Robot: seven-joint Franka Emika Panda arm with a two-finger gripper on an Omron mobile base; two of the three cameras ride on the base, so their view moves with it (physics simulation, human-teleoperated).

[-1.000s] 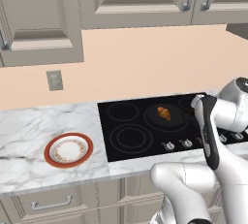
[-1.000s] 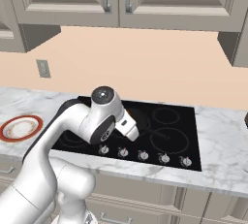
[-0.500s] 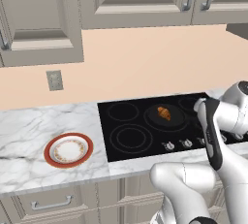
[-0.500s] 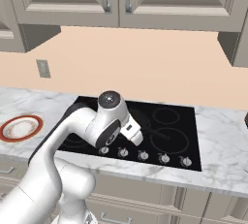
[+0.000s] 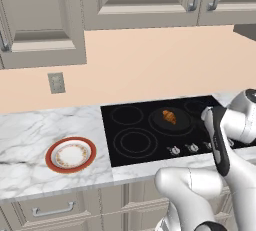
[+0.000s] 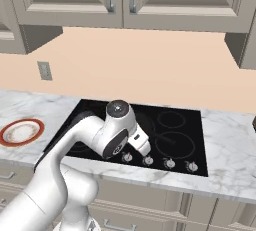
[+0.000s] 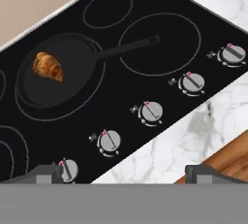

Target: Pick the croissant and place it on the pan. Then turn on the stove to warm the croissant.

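Croissant [image 7: 48,66] lies in pan [image 7: 58,76]; my fingers [image 7: 46,173], wide and empty, should centre on a knob [image 7: 109,141] at 6 o'clock of the pan.

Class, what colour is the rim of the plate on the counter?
Red-orange, around a white centre; the plate shows best in the left base view.

Glossy white arm [image 6: 75,145], dark joints

golden croissant [image 7: 48,66] in black pan [image 7: 72,63], on stove [image 7: 121,97], apparently unlit
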